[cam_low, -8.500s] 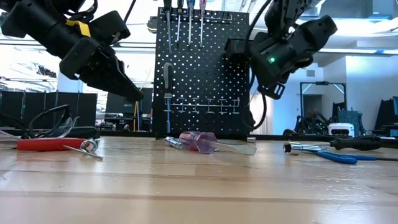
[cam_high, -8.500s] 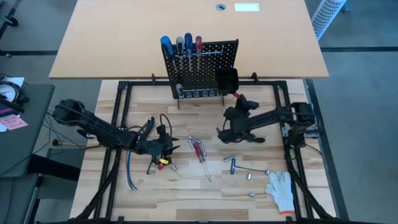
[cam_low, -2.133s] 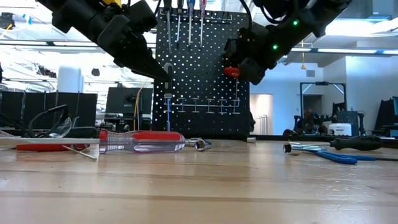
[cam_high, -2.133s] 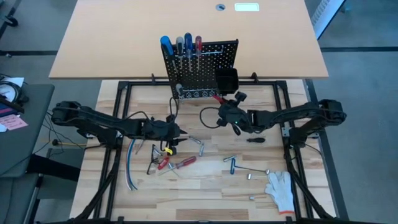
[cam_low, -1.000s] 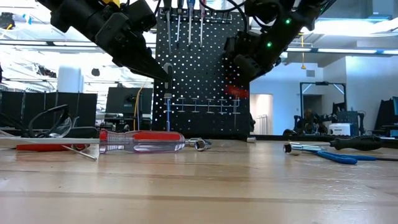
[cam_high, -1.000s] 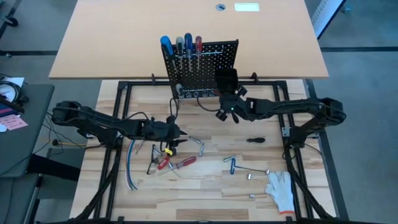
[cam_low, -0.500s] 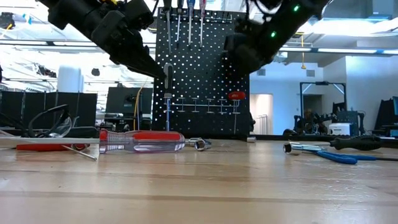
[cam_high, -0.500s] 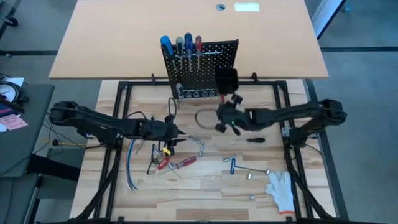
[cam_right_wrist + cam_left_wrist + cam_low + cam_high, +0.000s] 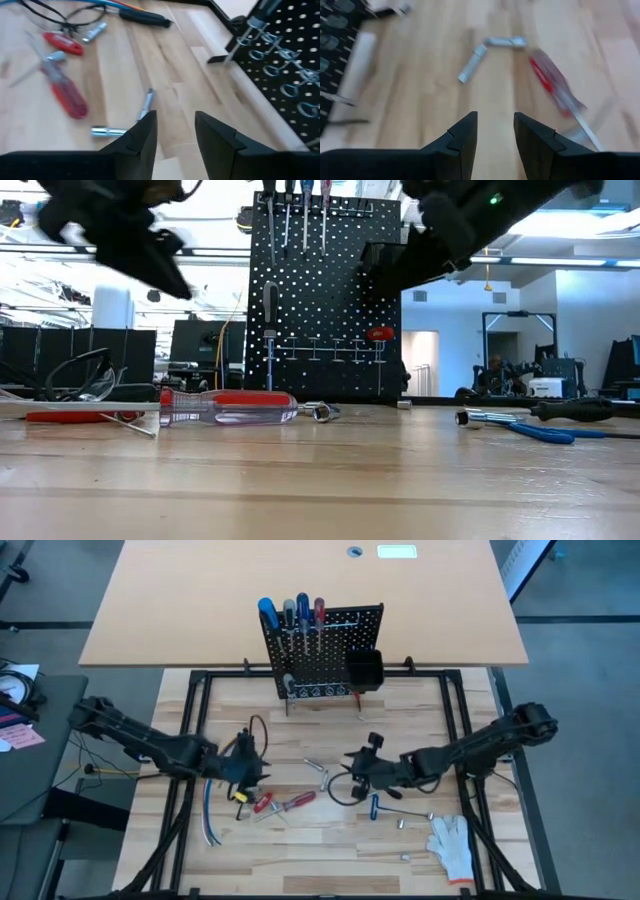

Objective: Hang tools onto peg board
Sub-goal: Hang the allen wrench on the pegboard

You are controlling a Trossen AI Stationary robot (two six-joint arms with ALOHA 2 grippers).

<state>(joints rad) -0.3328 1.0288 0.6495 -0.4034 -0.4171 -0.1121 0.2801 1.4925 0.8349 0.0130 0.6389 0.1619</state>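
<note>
High view: the peg board [image 9: 322,650] stands upright at the far edge of the slatted table [image 9: 470,860], with four screwdrivers [image 9: 290,612] hung along its top row and a black bin [image 9: 364,668] on its right side. A small red-handled tool [image 9: 361,700] hangs on its lower hook row. The left gripper [image 9: 247,772] hovers over the table's left half, beside a cable bundle [image 9: 210,815]. The right gripper [image 9: 360,768] hovers near the table's middle. Loose tools lie between and before them: a red screwdriver [image 9: 297,801], a red T-handled driver, two metal sockets and a blue-handled key [image 9: 374,806]. A white glove [image 9: 452,843] lies at the near right corner.

Low view: the board [image 9: 325,295] fills the centre; a red-capped tool [image 9: 380,334] hangs on its lower hook row. A clear-and-red screwdriver [image 9: 225,406] lies on the table in front. Both arms show as dark blurred shapes above.

Left wrist view: the left gripper [image 9: 495,132] has its fingers [image 9: 465,137] narrowly parted, nothing between them. Beyond lie the sockets and the red screwdriver [image 9: 555,87].

Right wrist view: the right gripper [image 9: 175,131] likewise stands narrowly parted and empty above the sockets. The red screwdriver [image 9: 65,92], the T-handled driver and the board's hooks [image 9: 280,55] show beyond.
</note>
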